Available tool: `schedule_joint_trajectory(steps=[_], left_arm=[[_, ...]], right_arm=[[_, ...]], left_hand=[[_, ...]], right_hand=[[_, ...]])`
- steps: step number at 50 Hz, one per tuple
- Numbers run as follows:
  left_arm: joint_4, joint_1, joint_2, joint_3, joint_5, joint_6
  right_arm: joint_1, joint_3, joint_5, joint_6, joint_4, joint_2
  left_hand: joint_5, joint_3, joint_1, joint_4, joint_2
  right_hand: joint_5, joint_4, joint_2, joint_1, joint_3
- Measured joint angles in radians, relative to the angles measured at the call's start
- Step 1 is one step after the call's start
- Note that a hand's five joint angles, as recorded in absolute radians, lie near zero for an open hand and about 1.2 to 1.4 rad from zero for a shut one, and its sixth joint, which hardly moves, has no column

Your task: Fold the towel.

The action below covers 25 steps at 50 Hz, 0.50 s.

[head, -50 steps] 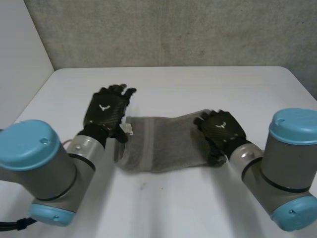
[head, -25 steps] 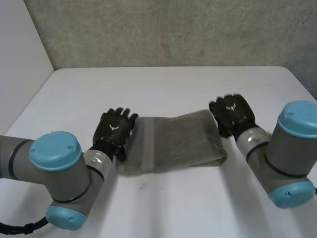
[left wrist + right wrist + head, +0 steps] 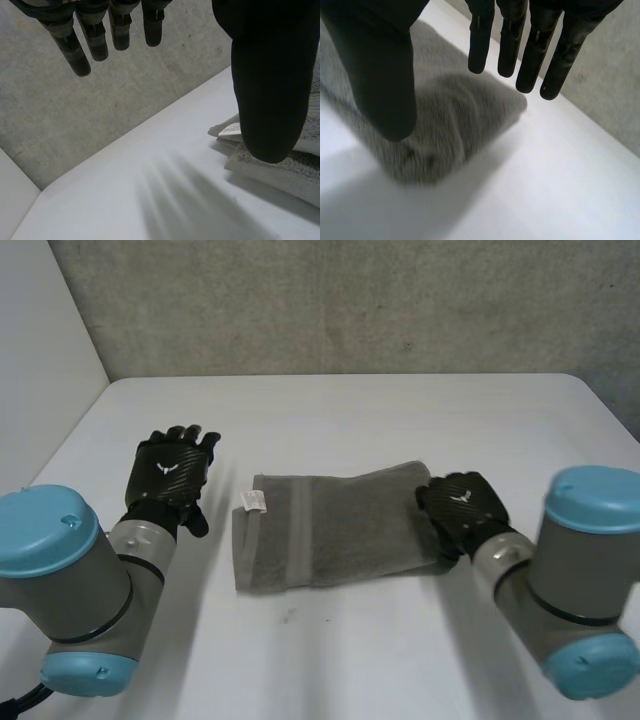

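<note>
A grey towel [image 3: 330,530] lies folded into a long band in the middle of the white table [image 3: 350,410], with a white label [image 3: 253,501] at its left end. My left hand [image 3: 170,475] hovers open to the left of the towel, clear of it. In the left wrist view its fingers [image 3: 80,50] are straight, and the towel's labelled end [image 3: 295,167] lies beside the thumb. My right hand [image 3: 462,508] is at the towel's right end. In the right wrist view its fingers [image 3: 535,50] are straight and spread above the towel's corner [image 3: 460,125], gripping nothing.
A grey wall [image 3: 350,300] rises behind the table's far edge. Bare tabletop lies in front of the towel and on both sides of it. Both forearms reach in over the table's near side.
My left hand has drawn back to the left, off the towel's left end, baring the label. My right hand rose off the towel, then came back to its right end.
</note>
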Motion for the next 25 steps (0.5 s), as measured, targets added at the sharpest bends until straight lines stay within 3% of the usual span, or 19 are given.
schedule_joint_trajectory(steps=[3,9,11,16,17,25], left_arm=[[0.0,-0.005,-0.002,0.002,0.0,-0.001],[0.0,-0.009,-0.002,0.002,0.001,-0.001],[0.0,-0.01,-0.002,0.0,0.001,-0.001],[0.0,-0.01,-0.002,-0.003,0.0,0.0],[0.0,-0.01,-0.002,-0.003,0.0,0.0],[0.0,-0.007,-0.001,-0.004,0.0,0.0]], right_arm=[[-0.073,0.08,-0.075,0.008,-0.044,-0.021],[-0.105,0.119,-0.123,0.02,-0.088,-0.016],[-0.111,0.127,-0.142,0.029,-0.128,0.008],[-0.112,0.115,-0.149,0.043,-0.183,0.051],[-0.112,0.113,-0.149,0.045,-0.186,0.053],[-0.093,0.031,-0.134,0.089,-0.188,0.043]], left_hand=[[0.0,0.0,0.0,0.0,-0.001],[0.0,0.0,0.0,0.0,-0.001],[0.0,0.0,0.0,0.0,-0.001],[0.0,0.0,0.0,0.0,-0.001],[0.0,0.0,0.0,0.0,-0.001],[0.0,0.0,0.0,0.0,-0.001]], right_hand=[[0.002,0.003,0.001,0.0,0.001],[0.05,0.049,0.047,0.027,0.054],[0.207,0.23,0.231,0.181,0.233],[0.366,0.397,0.395,0.301,0.396],[0.61,0.65,0.648,0.459,0.645],[0.644,0.688,0.669,0.468,0.679]])
